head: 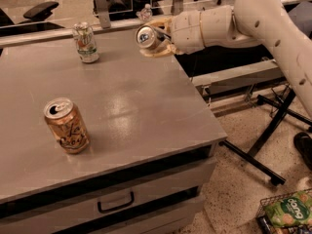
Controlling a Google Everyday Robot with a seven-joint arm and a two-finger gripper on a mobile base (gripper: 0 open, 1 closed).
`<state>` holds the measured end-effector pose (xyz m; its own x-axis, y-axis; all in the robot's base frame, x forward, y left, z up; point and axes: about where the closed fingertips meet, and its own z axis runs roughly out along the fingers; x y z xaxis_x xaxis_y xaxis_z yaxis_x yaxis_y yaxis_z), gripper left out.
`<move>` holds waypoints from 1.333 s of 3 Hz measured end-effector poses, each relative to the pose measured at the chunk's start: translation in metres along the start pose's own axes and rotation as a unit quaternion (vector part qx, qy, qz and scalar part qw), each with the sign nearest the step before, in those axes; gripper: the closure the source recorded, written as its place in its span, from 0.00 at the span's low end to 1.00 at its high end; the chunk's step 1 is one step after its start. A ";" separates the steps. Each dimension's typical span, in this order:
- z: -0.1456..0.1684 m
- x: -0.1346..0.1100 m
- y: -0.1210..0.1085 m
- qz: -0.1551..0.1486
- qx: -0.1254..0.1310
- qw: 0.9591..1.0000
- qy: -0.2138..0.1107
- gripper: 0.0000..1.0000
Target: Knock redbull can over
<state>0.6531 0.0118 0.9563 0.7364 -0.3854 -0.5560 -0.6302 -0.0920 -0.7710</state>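
The redbull can (146,36) is slim, silver and blue. It lies tipped on its side between the tan fingers (157,52) of my gripper (150,38), with its silver top facing the camera. It is at the far right edge of the grey table (146,106), well above the surface. The gripper is shut on the can, and my white arm reaches in from the upper right.
A white can with green markings (86,43) stands at the table's far left. A wider orange-bronze can (67,126) stands near the front left. A drawer handle (115,203) is below. Black stand legs (253,160) and a basket with a green bag (287,211) are on the floor at right.
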 end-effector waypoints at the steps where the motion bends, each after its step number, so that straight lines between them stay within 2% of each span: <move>1: 0.003 -0.003 0.009 -0.048 -0.082 0.996 0.003 1.00; 2: 0.013 -0.015 0.039 -0.081 -0.189 0.979 0.001 1.00; 3: 0.019 -0.036 0.086 -0.121 -0.330 0.936 -0.001 1.00; 4: 0.023 -0.047 0.105 -0.154 -0.390 0.907 0.030 1.00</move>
<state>0.5583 0.0413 0.8942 0.9069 -0.2792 -0.3156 -0.3971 -0.8168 -0.4185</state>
